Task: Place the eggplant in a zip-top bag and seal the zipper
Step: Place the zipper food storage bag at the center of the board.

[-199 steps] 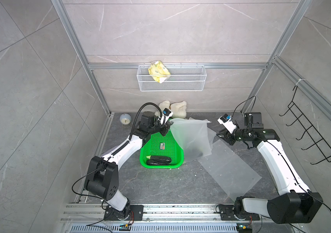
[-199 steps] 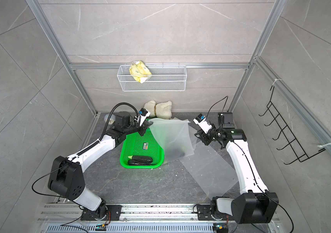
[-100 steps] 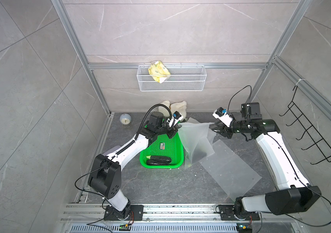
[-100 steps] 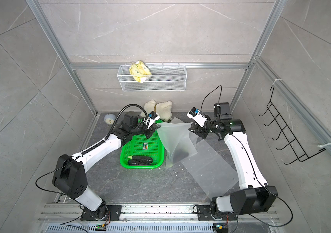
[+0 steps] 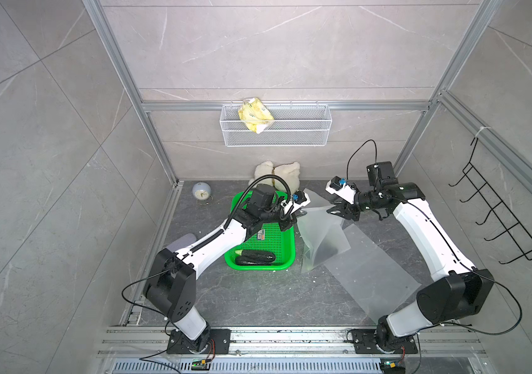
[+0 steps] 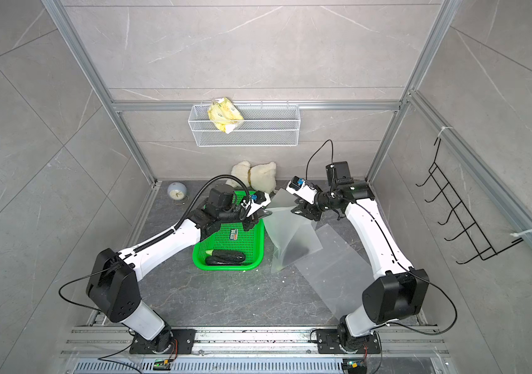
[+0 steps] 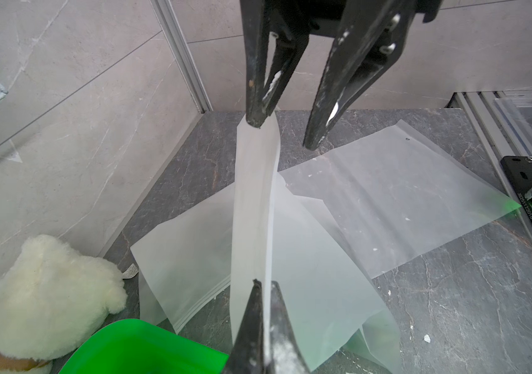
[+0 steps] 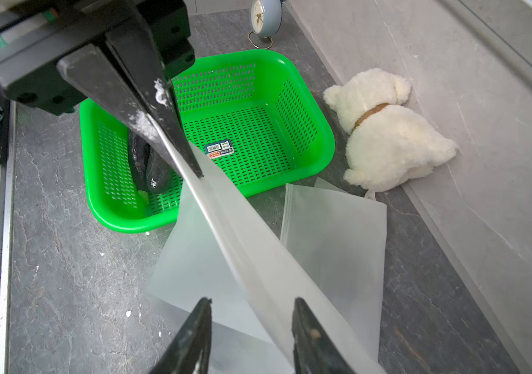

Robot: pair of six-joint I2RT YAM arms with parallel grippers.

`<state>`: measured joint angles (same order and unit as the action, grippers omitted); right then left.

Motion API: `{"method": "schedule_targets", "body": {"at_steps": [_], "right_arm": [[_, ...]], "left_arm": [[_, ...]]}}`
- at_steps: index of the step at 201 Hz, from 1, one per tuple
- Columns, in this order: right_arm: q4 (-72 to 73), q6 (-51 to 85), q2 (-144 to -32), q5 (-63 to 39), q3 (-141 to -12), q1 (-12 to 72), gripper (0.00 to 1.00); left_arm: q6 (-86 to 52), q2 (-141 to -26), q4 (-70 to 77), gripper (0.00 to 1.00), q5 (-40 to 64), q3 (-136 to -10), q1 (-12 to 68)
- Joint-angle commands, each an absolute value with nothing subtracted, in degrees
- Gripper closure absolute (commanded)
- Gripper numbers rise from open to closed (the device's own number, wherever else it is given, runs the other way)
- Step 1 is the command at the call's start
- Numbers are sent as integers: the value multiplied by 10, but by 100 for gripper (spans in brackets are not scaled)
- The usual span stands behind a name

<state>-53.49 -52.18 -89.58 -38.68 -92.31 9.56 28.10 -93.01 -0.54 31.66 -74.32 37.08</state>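
Right gripper (image 5: 332,212) has swung in, jaws spread astride the zip-top bag (image 5: 319,236) beside the basket (image 5: 258,267); left gripper (image 5: 301,213) pinches it. Eggplant (image 5: 254,258) inside basket, sticker (image 8: 218,149) text unreadable.

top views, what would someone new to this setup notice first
The bright green basket in the middle of the dark tabletop stands out most, with the dark eggplant lying at its end nearer the arm bases. Right beside it, a frosted zip-top bag hangs stretched between the arms: the left gripper is shut on one end of its top edge, while the right gripper stands open around the other end.
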Motion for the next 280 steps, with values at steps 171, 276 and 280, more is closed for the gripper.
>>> {"method": "schedule_targets", "body": {"at_steps": [171, 276, 280], "right_arm": [[-497, -331, -893, -353, -896, 94, 100], [-538, -158, -856, -142, -1016, 22, 100], [-542, -157, -856, -136, -1025, 19, 100]], "left_arm": [[254, -896, 64, 60, 274, -732, 371], [145, -893, 140, 31, 222, -692, 337], [143, -894, 141, 31, 220, -690, 337]]}}
